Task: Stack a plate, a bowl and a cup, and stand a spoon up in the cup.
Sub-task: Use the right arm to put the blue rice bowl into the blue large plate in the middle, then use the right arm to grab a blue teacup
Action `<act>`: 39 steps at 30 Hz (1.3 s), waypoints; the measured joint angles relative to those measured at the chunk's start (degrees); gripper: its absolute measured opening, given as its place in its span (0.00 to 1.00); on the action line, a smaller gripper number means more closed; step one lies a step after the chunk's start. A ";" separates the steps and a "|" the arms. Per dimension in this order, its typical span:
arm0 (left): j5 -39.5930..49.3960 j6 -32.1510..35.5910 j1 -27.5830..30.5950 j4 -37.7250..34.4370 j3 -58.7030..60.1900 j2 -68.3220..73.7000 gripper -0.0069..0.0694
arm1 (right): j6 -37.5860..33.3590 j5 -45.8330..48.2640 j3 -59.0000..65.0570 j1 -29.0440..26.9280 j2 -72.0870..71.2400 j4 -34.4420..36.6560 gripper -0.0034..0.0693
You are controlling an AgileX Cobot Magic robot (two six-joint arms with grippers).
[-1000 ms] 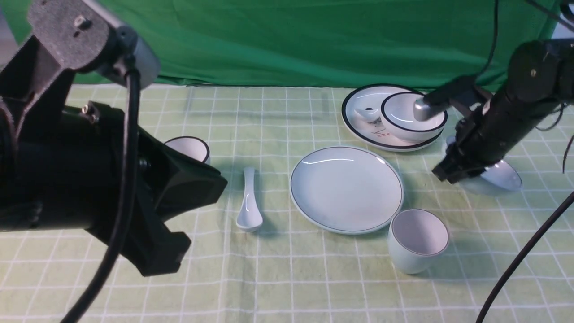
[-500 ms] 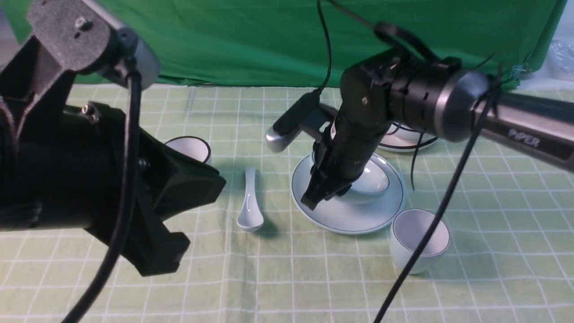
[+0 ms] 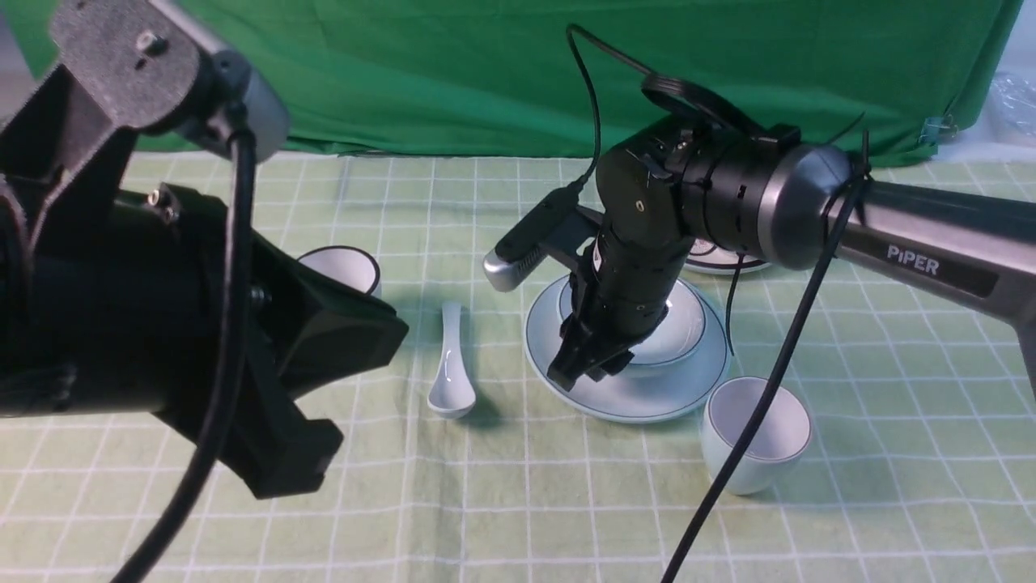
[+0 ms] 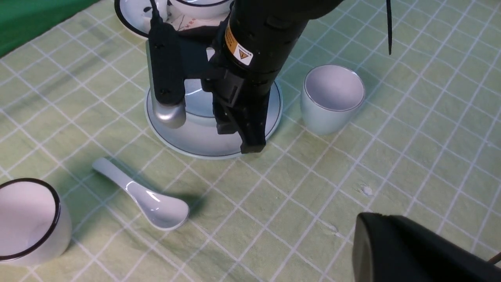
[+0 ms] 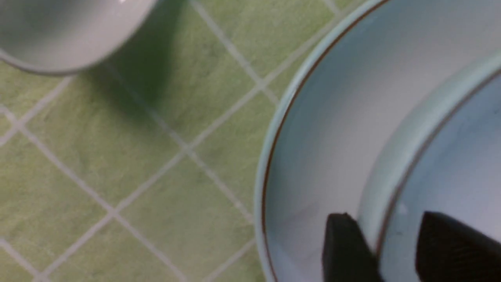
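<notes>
Plate: the plate (image 3: pixel 647 401) lies flat on the table's green checked cloth (image 3: pixel 518 502), right of centre in the front view.
Bowl: the bowl (image 3: pixel 684 328) sits upright on the plate, inside its rim, and is partly hidden by the right arm.
Right pincer: the right pincer (image 3: pixel 589 371) points down at about 8 o'clock on the bowl. Its jaws are spread. One of its fingers (image 5: pixel 344 246) is outside the bowl's rim and the other is inside.
Cup: the cup (image 3: pixel 757 433) stands upright at 4 o'clock from the plate, just beside it and not touching.
Spoon: the spoon (image 3: pixel 449 364) lies on the cloth at 9 o'clock from the plate, apart from it. Its scoop faces up and is toward the robot.
Left pincer: the left pincer (image 4: pixel 391 243) is pressed together above the near left of the table, well apart from the plate.
Black-rimmed cup: the black-rimmed cup (image 3: pixel 344 267) is at 10 o'clock from the spoon, partly behind the left arm.
Black-rimmed plate: the black-rimmed plate (image 4: pixel 131 11) is at 1 o'clock from the plate, mostly behind the right arm.
</notes>
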 joint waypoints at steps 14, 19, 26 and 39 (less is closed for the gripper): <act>0.04 0.00 0.00 0.00 0.00 -1.90 0.12 | 3.59 18.09 10.11 1.85 -20.19 0.62 0.66; 0.04 0.00 0.00 0.00 -0.05 -2.09 0.12 | 4.95 11.41 22.35 -0.36 -23.60 0.98 0.73; 0.04 0.00 -0.04 0.13 -0.05 -2.09 0.12 | 6.36 -0.53 25.92 -2.69 -19.88 1.17 0.76; 0.04 0.06 -0.04 0.19 -0.05 -2.09 0.12 | 2.26 2.38 24.35 -3.03 -19.15 5.61 0.17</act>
